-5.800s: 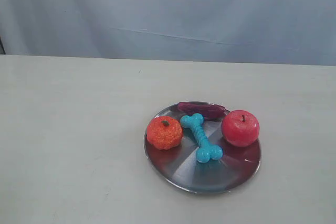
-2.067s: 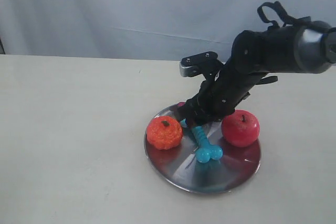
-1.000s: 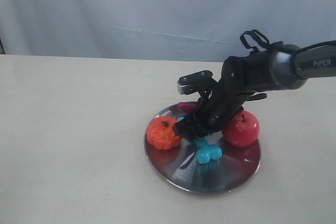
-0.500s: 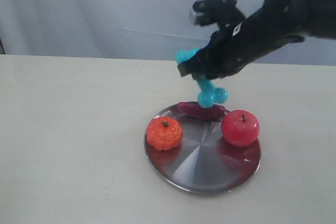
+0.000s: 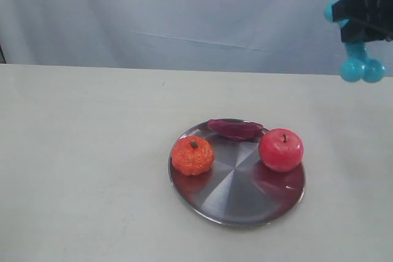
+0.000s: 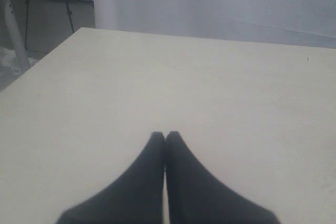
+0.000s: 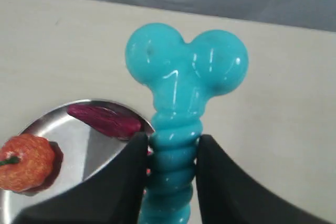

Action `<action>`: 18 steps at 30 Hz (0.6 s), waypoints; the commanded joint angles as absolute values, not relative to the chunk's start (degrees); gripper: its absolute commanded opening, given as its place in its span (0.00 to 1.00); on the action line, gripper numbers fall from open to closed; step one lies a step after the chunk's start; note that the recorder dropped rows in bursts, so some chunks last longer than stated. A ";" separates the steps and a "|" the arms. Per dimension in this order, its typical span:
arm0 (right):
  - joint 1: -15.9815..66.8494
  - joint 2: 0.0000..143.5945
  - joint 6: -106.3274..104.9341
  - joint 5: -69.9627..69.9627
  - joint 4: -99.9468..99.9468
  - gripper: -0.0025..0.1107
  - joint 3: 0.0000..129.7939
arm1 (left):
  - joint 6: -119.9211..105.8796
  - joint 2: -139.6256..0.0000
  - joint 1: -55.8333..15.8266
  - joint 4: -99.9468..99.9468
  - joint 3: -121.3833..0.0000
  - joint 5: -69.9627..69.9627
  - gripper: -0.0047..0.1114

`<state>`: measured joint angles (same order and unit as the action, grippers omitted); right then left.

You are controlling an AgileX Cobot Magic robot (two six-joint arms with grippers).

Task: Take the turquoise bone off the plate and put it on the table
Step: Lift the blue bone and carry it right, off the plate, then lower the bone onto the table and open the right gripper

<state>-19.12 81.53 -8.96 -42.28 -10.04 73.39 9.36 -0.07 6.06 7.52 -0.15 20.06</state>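
The turquoise bone (image 5: 358, 61) hangs high in the air at the far right of the exterior view, well above the table (image 5: 80, 151) and off to the right of the steel plate (image 5: 239, 197). My right gripper (image 7: 172, 148) is shut on its ribbed shaft, and the two end knobs (image 7: 186, 61) stick out past the fingertips. In the right wrist view the plate (image 7: 58, 150) lies below and to one side. My left gripper (image 6: 165, 137) is shut with nothing in it, over bare tabletop, and does not show in the exterior view.
On the plate stay an orange mandarin (image 5: 192, 154), a red apple (image 5: 281, 149) and a dark purple piece (image 5: 236, 129) at its far rim. A grey curtain (image 5: 184, 10) backs the table. The table's left corner (image 6: 79, 30) and a tripod show in the left wrist view.
My right gripper has carried the bone up and to the right, from just above the plate's far rim to the frame's right edge. The fruits on the plate have not moved.
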 commanded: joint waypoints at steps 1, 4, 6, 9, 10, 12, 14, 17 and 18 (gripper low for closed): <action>-21.32 84.67 -9.87 -41.66 -9.31 0.02 70.37 | 9.46 0.00 5.79 7.56 0.00 19.83 0.04; -21.32 87.98 -9.71 -39.48 -9.31 0.02 68.34 | 9.46 0.00 5.79 7.56 0.00 19.83 0.04; -21.32 90.65 -8.97 -38.11 -9.31 0.02 67.02 | 9.46 0.00 5.79 7.56 0.00 19.83 0.04; -21.32 95.17 -8.82 -37.33 -9.31 0.02 65.74 | 9.46 0.00 5.79 7.56 0.00 19.83 0.04; -21.32 96.48 -8.61 -37.33 -9.31 0.02 65.69 | 9.46 0.00 5.79 7.56 0.00 19.83 0.04; -21.32 99.66 -7.46 -37.33 -9.31 0.02 65.69 | 9.46 0.00 5.79 7.56 0.00 19.83 0.04; -21.32 102.26 -6.86 -36.89 -9.31 0.02 65.69 | 9.46 0.00 5.79 7.56 0.00 19.83 0.04; -21.32 105.98 -6.76 -35.82 -8.88 0.02 65.69 | 9.46 0.00 5.79 7.56 0.00 19.83 0.04; -21.32 107.13 -6.66 -35.55 -8.50 0.02 65.69 | 9.46 0.00 5.79 7.56 0.00 19.83 0.04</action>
<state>-20.99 104.51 -7.22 -37.12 -9.37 65.84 9.36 -0.07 6.06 7.52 -0.15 20.06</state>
